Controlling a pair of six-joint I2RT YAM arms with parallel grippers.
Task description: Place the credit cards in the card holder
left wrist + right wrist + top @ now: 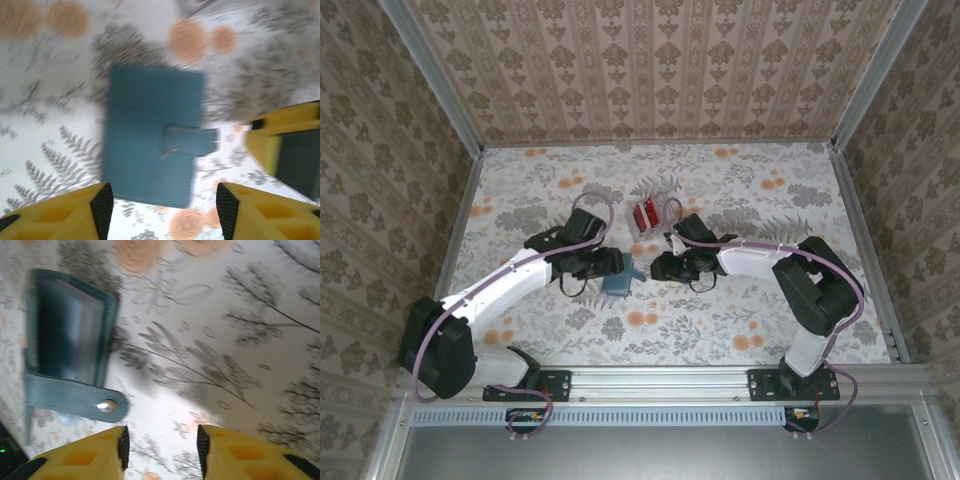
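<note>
The teal card holder (617,283) lies flat on the flowered table between both grippers. In the left wrist view the card holder (150,135) is folded, its strap tab (191,140) reaching past its right edge. My left gripper (165,210) hovers open over its far left part, touching nothing. In the right wrist view the card holder (67,335) is to the left, its strap and metal snap (107,406) hanging loose. My right gripper (162,447) is open over bare table, just right of the strap. The red credit cards (645,214) lie stacked farther back.
A clear plastic piece (666,208) sits against the red cards. The right gripper's yellow finger (287,150) shows close at the right of the left wrist view. Patterned walls (650,70) enclose the table; a metal rail (660,380) runs along the near edge.
</note>
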